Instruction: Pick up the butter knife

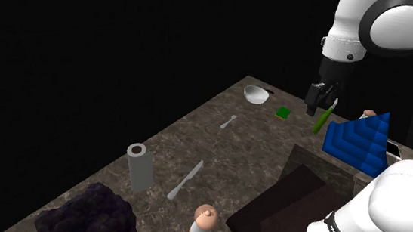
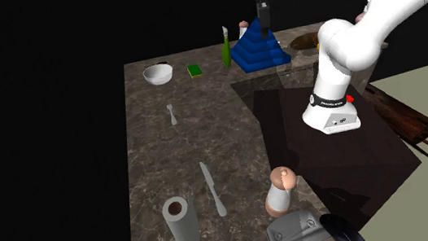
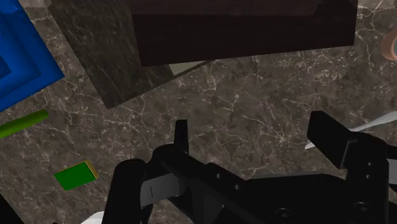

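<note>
far along the counter (image 1: 256,146) from the wide-open, empty tool (image 1: 322,104) lies the butter knife (image 1: 186,180).

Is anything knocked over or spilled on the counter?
Nothing stands out. The paper roll and the grinder stand upright, the bowl sits right way up, and the butter knife lies flat on the counter.

Dim throughout; light seemingly overhead, shadows faint.
</note>
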`<state>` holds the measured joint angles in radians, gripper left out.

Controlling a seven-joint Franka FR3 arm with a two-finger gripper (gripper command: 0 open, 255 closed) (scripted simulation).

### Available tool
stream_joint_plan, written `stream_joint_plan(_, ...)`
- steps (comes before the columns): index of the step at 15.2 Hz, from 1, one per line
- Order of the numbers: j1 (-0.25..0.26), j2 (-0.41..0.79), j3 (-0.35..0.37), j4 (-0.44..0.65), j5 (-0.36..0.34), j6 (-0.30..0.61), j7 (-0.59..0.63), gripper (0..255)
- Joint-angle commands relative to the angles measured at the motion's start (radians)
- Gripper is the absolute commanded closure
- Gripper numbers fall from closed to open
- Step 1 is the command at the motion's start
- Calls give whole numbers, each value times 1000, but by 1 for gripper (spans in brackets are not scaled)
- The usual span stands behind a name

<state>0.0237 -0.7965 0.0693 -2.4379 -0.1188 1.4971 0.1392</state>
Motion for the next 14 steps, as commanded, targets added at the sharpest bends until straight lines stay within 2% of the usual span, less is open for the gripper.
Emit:
stream_joint_plan(1,0,0,0,0,0,0,0,0)
stream_joint_plan(8,-1,24,129,-149,138,176,278,0)
stream_joint_plan(14,-1,134,252,-216,246,369,511,0)
